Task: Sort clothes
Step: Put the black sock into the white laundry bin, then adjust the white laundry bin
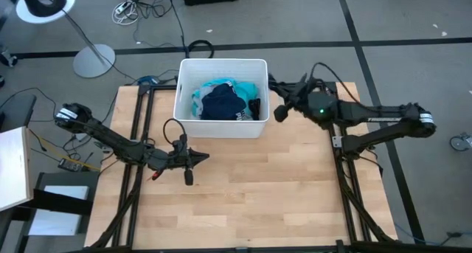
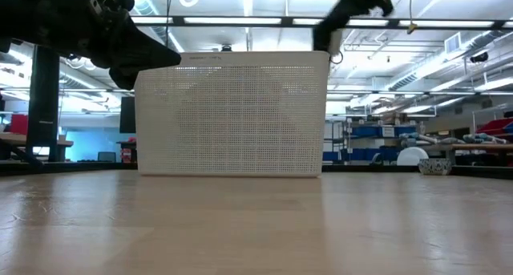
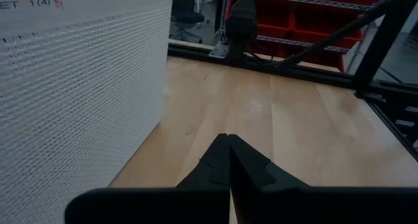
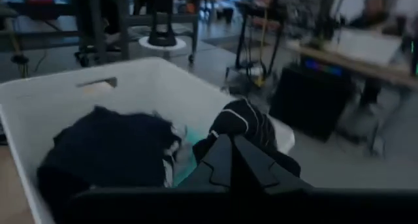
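Note:
The white bin (image 1: 221, 129) stands at the table's far middle. In it lie a dark navy garment (image 1: 223, 104) on a teal shirt (image 1: 251, 89), and a dark piece by the bin's right wall. The grey shirt and the blue socks do not show. My left gripper (image 1: 205, 157) is shut and empty, above the table in front of the bin's left half. My right gripper (image 1: 280, 113) is shut on a dark piece with white lines, above and just right of the bin's right wall, pointing at the bin.
The bin's perforated front wall (image 3: 78, 100) stands close beside my left gripper (image 3: 228, 138). Bare wooden tabletop (image 1: 258, 186) lies in front of the bin. Black frame rails (image 1: 140, 135) run along the table's left and right sides.

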You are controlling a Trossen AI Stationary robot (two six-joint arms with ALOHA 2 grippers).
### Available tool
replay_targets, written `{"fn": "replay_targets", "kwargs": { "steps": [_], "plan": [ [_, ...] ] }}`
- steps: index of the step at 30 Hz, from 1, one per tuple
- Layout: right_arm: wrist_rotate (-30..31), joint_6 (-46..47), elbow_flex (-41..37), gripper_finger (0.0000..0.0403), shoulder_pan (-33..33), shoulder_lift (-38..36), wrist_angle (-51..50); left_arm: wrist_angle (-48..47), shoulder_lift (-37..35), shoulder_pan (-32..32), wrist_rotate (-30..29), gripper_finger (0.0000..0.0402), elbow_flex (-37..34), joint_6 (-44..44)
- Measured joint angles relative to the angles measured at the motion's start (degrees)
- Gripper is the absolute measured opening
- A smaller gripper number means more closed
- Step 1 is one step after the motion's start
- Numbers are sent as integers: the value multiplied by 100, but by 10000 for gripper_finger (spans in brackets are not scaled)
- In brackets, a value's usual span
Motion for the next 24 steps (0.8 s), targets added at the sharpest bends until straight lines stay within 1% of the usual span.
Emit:
{"fn": "replay_targets", "kwargs": {
  "steps": [2,4,9,13,15,20,24],
  "plan": [
    [-62,-400,328,1,24,241,101,0,-1,0,0,1,0,0],
    [-280,-581,612,1,-13,530,135,0,-1,0,0,1,0,0],
    [-1116,-606,1188,2,-199,1454,460,0,-1,0,-2,1,0,0],
    [-1219,-764,1669,17,-294,2207,802,-4,-1,0,-11,1,0,0],
    [-1215,-857,1946,28,-319,2520,798,-14,-1,0,-11,1,-1,0],
    [-1223,-905,2658,60,-318,3054,34,-9,-1,0,-7,1,0,-13],
    [-1281,-721,3204,95,-237,3104,-1108,-14,-1,-1,-7,1,0,-12]
  ]
}}
